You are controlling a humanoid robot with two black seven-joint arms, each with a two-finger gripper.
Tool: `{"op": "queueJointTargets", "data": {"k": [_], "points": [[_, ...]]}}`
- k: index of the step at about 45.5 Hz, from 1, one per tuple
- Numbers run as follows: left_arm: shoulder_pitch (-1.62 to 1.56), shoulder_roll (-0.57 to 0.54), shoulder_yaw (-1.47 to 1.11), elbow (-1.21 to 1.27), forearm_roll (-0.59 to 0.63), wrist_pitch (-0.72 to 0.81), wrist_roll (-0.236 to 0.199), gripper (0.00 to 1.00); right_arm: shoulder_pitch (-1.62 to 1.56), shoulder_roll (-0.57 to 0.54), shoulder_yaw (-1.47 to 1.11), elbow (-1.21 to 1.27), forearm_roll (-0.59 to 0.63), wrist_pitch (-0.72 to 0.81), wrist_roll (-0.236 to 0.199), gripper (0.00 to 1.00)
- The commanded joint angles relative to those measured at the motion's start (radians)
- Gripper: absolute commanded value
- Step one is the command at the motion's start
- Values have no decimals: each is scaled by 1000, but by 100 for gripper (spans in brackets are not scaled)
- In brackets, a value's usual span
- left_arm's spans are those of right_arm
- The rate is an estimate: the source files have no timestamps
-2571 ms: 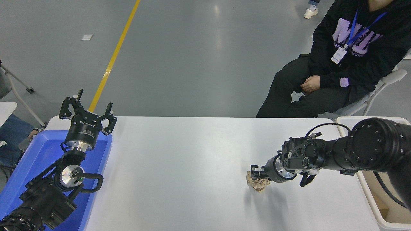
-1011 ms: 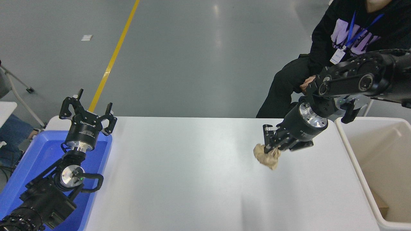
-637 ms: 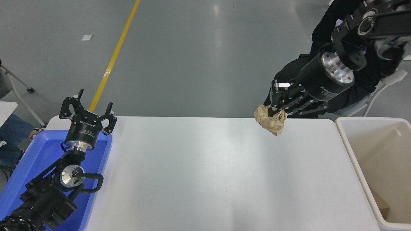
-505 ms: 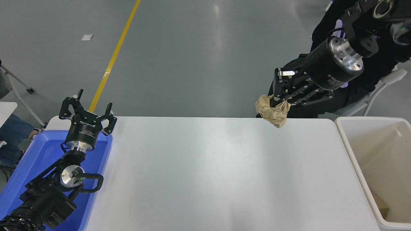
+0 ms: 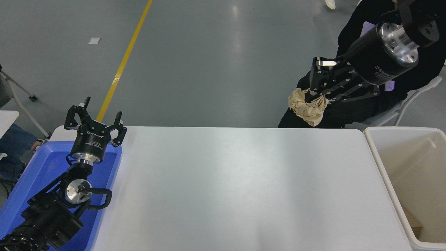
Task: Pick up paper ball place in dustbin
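Note:
The tan, crumpled paper ball [image 5: 308, 108] hangs high in the air, level with the table's far right edge in the picture. My right gripper [image 5: 312, 97] is shut on its top, the arm reaching in from the upper right corner. The white dustbin [image 5: 372, 140] with cream inner walls stands against the table's right end, to the right of and below the ball. My left gripper [image 5: 94, 118] is parked open at the lower left, over the blue tray.
A shallow blue tray [image 5: 41, 164] lies at the table's left end under the left arm. A person in black [image 5: 362, 17] sits behind the far right corner, partly hidden by my right arm. A brown scrap [image 5: 413, 223] lies in the dustbin.
My right gripper has lifted the paper ball off the table, carrying it up and to the right. The left arm has stayed still.

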Motion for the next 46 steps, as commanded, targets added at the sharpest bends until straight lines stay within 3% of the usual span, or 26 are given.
{"op": "queueJointTargets", "data": {"k": [1, 3, 8, 13, 16, 29, 33, 40, 46], "points": [[2, 1, -1, 0, 0, 0, 0, 98, -195, -217, -170, -169, -74, 0, -4, 0], [2, -1, -1, 0, 0, 0, 0, 98, -308, -280, -159, -249, -76, -25, -3, 0], [2, 1, -1, 0, 0, -1, 0, 98, -653, -378, -42, -384, -78, -358, -2, 0], [2, -1, -1, 0, 0, -1, 0, 98, -1018, -375, 138, -503, -71, -672, -4, 0], [2, -1, -1, 0, 0, -1, 0, 98, -1224, -349, 264, -601, -73, -786, -4, 0], [2, -1, -1, 0, 0, -1, 0, 98, -1833, -53, 506, -1330, -68, -819, -4, 0], [2, -1, -1, 0, 0, -1, 0, 98, -1851, -31, 569, -1366, -74, -823, -10, 0], [1, -1, -1, 0, 0, -1, 0, 98, -1854, -10, 578, -1370, -73, -834, -68, 0], [1, -1, -1, 0, 0, -1, 0, 98, -1857, -10, 578, -1370, -73, -836, -70, 0]]}}
